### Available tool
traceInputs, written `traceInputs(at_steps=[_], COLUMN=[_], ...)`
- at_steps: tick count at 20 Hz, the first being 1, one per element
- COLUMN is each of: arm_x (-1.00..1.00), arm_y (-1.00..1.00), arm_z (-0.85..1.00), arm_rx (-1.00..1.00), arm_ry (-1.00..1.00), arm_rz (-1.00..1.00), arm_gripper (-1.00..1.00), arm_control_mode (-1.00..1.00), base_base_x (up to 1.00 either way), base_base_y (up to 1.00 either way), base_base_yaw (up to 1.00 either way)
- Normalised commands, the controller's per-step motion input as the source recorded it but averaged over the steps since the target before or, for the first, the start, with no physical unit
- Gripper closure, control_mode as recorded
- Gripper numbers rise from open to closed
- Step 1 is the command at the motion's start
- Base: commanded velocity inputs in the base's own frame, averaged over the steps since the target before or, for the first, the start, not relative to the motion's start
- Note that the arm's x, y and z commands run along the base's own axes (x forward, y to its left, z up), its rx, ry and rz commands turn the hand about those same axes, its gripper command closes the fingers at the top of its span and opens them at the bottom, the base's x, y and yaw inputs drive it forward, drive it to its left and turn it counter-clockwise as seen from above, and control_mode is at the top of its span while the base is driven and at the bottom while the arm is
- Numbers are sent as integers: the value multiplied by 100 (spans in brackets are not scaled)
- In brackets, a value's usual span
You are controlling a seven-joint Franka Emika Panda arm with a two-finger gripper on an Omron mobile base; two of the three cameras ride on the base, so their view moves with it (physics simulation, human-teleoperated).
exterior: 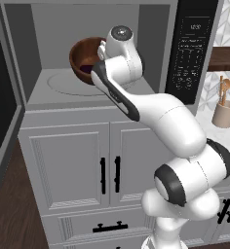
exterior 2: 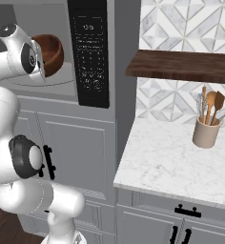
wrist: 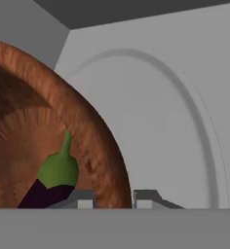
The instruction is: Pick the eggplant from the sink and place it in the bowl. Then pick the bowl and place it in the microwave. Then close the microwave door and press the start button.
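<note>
The bowl (exterior: 85, 58), round, deep and of glossy reddish-brown wood with a fine grain, is seen inside the open microwave (exterior: 44, 92), tipped so that its mouth faces outward, above the round turntable (wrist: 185, 121) pressed into the pale grey floor. In the hand view the gripper (wrist: 114, 198) is closed narrowly over the bowl's rim, one dark fingertip inside the wall and one outside it; the bowl is thereby held. The eggplant (wrist: 51, 185), small, elongated and nearly black with a matt green stem cap, lies within the bowl close to the inner fingertip. The cavity walls are smooth and flat grey. The black keypad panel (exterior 2: 89, 52) stands to the right of the cavity. The microwave door (exterior: 2, 107), dark-framed with tinted glass, is swung open at the left. On the speckled marble counter (exterior 2: 157, 162) a beige cylindrical crock (exterior 2: 206, 132) of wooden utensils is noted, well apart from the microwave.
</note>
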Motion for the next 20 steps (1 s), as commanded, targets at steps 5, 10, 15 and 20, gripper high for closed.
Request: traceInputs(at_steps=[5,10,15,20], arm_x=[-1,-51,-80,-75], arm_y=[1,4,1,-7], arm_z=[-17,1,39,2], arm_rx=[0,-1,-4,-2], arm_ry=[-6,-17,-29,-14], arm_rz=[0,0,0,0], arm_gripper=[-100,-100,-100,-100], arm_control_mode=[-100,-100,-100,-100], base_base_x=[0,0,0,0], base_base_y=[0,0,0,0], base_base_yaw=[0,0,0,0])
